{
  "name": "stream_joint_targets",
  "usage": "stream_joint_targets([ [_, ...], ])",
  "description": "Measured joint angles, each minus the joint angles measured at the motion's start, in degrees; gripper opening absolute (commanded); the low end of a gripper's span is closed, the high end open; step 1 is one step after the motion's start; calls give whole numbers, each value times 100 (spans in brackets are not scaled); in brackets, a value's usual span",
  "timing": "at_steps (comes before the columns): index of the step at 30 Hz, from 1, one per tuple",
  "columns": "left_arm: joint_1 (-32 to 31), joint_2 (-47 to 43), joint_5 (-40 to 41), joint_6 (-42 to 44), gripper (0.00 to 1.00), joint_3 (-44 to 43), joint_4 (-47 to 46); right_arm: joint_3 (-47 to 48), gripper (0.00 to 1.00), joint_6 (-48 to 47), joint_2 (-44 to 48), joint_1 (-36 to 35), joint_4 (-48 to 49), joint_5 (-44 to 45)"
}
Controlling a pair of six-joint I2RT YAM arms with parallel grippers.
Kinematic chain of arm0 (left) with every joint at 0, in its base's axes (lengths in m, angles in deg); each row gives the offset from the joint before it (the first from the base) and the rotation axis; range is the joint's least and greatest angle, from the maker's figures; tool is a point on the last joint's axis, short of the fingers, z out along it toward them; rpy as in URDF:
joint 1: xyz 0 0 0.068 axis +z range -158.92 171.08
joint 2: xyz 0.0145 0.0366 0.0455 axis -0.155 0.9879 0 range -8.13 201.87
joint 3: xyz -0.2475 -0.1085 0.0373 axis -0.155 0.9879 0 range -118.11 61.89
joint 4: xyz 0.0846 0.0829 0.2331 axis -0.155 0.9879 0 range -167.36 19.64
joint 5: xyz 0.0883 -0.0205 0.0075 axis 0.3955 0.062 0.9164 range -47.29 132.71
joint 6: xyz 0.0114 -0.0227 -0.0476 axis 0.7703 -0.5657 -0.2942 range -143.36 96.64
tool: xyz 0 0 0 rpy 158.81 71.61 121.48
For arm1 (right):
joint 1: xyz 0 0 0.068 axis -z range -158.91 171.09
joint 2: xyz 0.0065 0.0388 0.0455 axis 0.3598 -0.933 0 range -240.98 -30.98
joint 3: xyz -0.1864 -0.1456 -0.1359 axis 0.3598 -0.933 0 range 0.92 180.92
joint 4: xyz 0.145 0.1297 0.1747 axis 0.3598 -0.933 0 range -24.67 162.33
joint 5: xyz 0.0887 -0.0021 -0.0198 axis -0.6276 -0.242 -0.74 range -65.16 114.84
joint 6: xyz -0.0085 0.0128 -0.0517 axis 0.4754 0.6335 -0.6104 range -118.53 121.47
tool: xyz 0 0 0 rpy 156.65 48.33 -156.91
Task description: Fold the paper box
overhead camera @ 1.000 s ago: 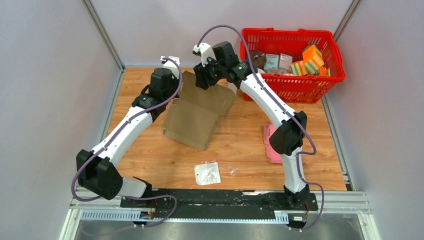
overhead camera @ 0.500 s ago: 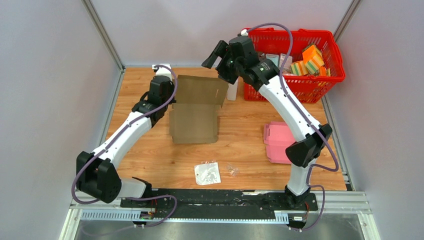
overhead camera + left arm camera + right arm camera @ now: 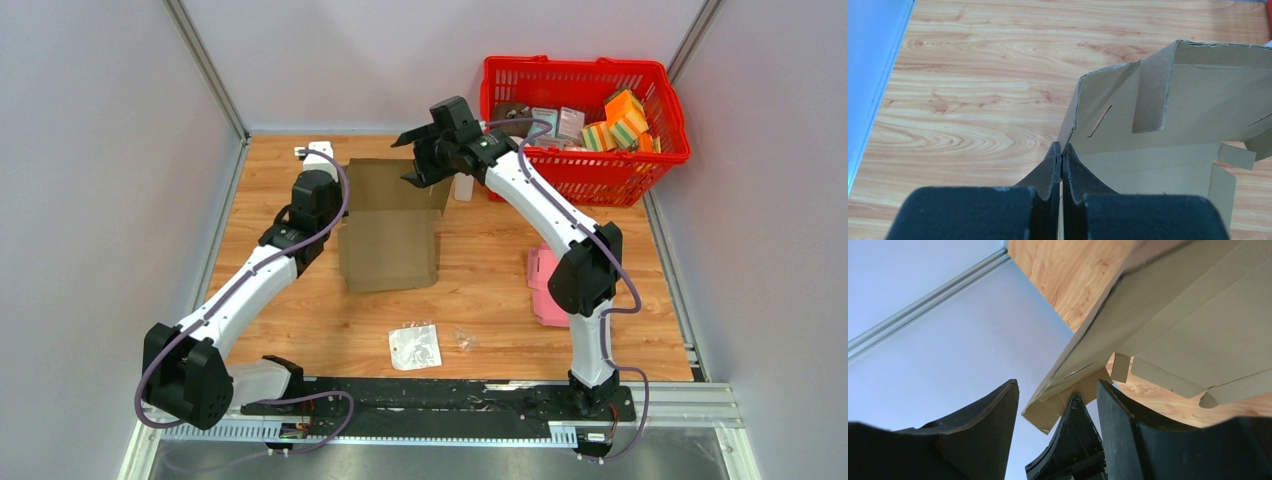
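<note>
My left gripper pinches cardboard box wall | right gripper spread around flap corner | box mid-table | risk: right closes off-corner, flap slips or creases

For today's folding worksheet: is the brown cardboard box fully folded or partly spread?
Partly spread: brown cardboard box has walls raised, flaps untucked, slots empty.

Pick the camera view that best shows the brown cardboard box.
Top external: the whole brown cardboard box shows, flat panel and raised back flap. The left wrist shows only inner flaps and slots; the right wrist, part of the inside from above.
</note>
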Motion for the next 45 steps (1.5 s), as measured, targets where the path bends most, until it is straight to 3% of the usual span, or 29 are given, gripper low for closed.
stream_joint_targets([
  [3,0,-63,0,7,0,87,-133,-170,56,219,-37,0,111,-87],
  [7,0,-118,20,11,0,184,-282,-289,40,376,-37,0,289,-109],
  [12,0,-238,50,37,0,348,-483,-562,36,551,-35,0,566,-116],
  [13,0,-251,66,50,0,365,-516,-570,25,568,-37,0,568,-114],
  [15,0,-295,87,57,0,435,-614,-570,19,597,-37,0,619,-109],
  [24,0,-376,109,76,0,691,-881,-605,31,584,-35,0,894,-109],
  [32,0,-376,131,79,0,715,-957,-660,29,446,-35,0,1038,-94],
  [36,0,-376,133,87,0,717,-957,-741,39,417,-35,0,1139,-114],
  [45,0,-376,129,92,0,717,-957,-743,35,345,-35,46,1283,-149],
])
